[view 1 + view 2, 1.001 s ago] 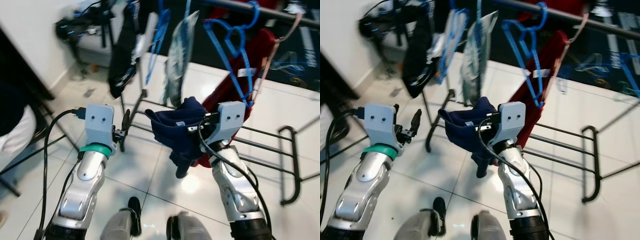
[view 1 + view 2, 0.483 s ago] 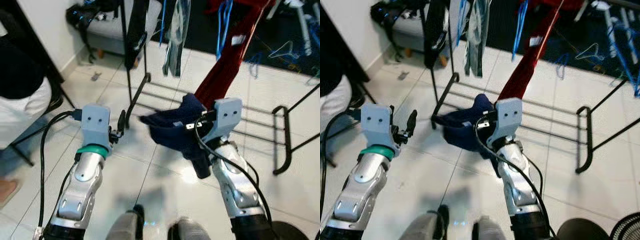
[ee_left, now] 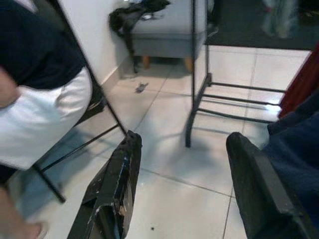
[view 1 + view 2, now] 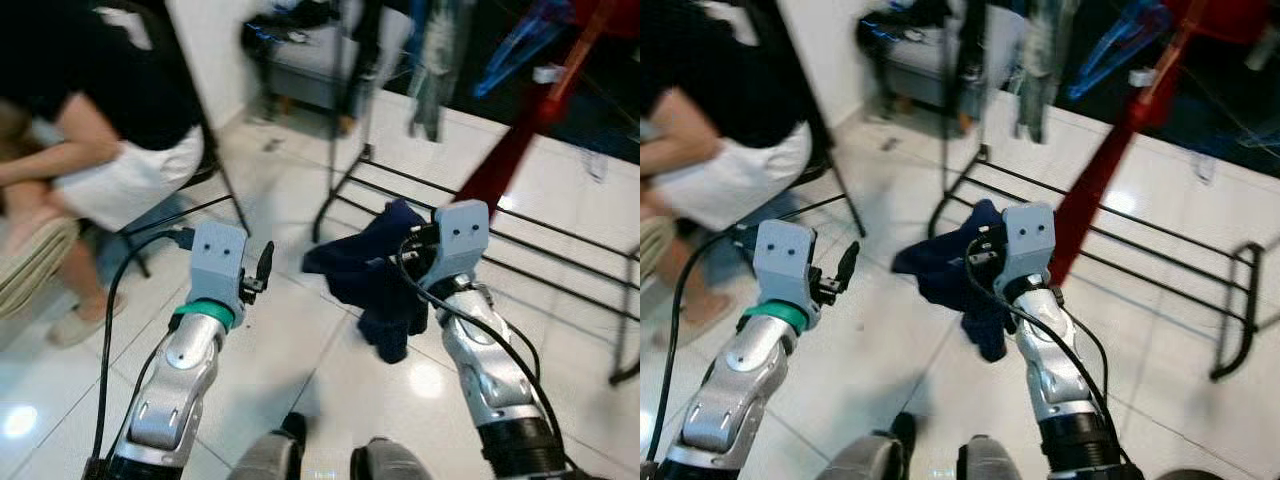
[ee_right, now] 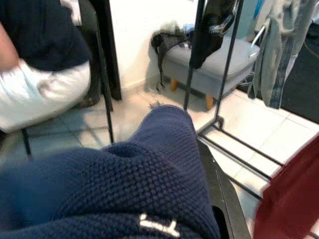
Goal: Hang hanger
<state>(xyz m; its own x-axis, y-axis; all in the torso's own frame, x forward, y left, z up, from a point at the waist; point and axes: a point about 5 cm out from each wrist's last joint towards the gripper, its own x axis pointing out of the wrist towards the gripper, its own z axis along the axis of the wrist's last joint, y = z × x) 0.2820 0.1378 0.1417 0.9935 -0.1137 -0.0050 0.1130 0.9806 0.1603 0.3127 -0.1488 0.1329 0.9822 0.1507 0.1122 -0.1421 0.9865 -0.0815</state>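
My right gripper [image 4: 393, 263] is shut on a navy knit garment [image 4: 372, 285], which hangs from it in a bundle above the floor. The cloth covers most of its fingers; one black finger [image 5: 220, 195] pokes out beneath the knit. My left gripper [image 4: 262, 268] is held level beside it, open, with nothing between its fingers [image 3: 121, 172]. Blurred blue hangers [image 4: 522, 38] hang at the top right on the clothes rack, next to a red garment [image 4: 515, 135].
The rack's black base bars [image 4: 545, 235] lie on the white tiles behind the garment, with an upright post [image 4: 352, 120]. A person [image 4: 95, 120] sits on a chair at the left, close to my left arm. A grey stool [image 4: 315, 75] stands by the wall.
The camera has swung left and down: the seated person now takes up the left side and the hangers have slid to the top right. Both grippers have moved sideways and slightly down; the garment stays held.
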